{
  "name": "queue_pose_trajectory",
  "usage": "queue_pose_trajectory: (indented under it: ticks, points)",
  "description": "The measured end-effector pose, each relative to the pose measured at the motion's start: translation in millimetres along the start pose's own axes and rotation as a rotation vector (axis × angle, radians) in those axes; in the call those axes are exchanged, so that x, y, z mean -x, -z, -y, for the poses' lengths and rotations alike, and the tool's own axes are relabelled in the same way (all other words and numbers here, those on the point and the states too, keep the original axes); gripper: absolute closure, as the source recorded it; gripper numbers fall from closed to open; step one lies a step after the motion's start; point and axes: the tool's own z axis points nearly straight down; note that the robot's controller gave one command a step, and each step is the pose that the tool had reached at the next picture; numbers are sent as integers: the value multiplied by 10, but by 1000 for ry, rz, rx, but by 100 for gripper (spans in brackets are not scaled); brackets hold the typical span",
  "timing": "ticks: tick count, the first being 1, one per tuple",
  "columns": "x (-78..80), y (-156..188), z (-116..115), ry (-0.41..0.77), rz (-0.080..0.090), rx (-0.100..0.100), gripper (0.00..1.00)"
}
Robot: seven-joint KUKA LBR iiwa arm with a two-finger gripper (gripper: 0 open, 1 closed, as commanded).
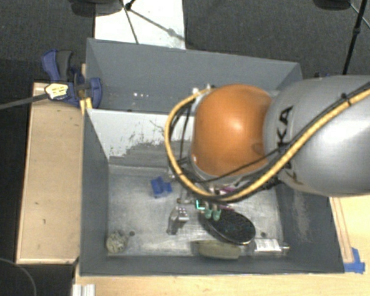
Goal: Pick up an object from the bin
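Observation:
My gripper (pixel 179 221) hangs low over the middle of the bin floor, mostly hidden under the arm's wrist. A small blue block (pixel 161 187) lies just up and left of it. Right beside the gripper on its right rests a black oval brush-like thing (pixel 231 227). Below that, against the bin's front wall, lies a flat olive-grey piece (pixel 216 250). I see nothing held in the gripper.
A grey-brown crumpled lump (pixel 117 241) sits in the front left corner. A small white and silver item (pixel 270 246) lies at the front right by the wall. The arm and its orange cover hang over the right half of the bin.

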Motion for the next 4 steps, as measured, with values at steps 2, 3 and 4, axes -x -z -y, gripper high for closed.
queue_pose_trajectory:
  ticks: [2,3,4]
  points:
    - [983,-1407,170,24,10,4,0]
    - [985,-1380,165,18,12,4,100]
    - [987,112,151,-6,17,3,100]
